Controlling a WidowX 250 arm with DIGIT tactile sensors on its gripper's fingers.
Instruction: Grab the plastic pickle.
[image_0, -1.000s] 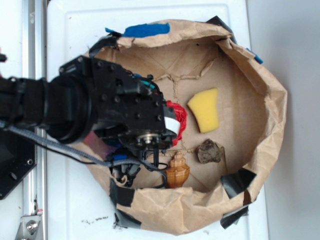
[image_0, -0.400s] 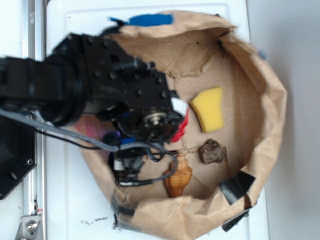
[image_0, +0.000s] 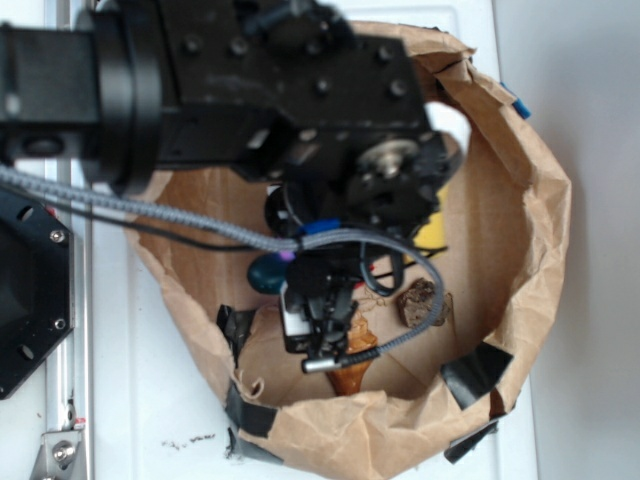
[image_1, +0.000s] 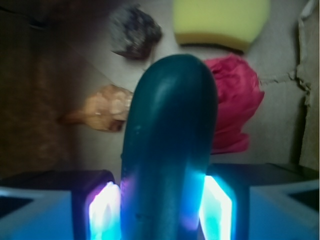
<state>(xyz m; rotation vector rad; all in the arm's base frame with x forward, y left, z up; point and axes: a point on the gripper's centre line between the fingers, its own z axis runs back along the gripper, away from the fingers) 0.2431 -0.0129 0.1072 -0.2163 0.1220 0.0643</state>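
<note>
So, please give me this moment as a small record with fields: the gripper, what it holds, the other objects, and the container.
gripper: the gripper is shut on the plastic pickle, one lit pad on each side of it
pickle: dark green, smooth, rounded end pointing away from the wrist camera
below the pickle: yellow sponge, red cloth, brown rock, orange-brown shell-like piece
container: brown paper bag with rolled-down rim and black tape patches
task state: the pickle is grasped
</note>
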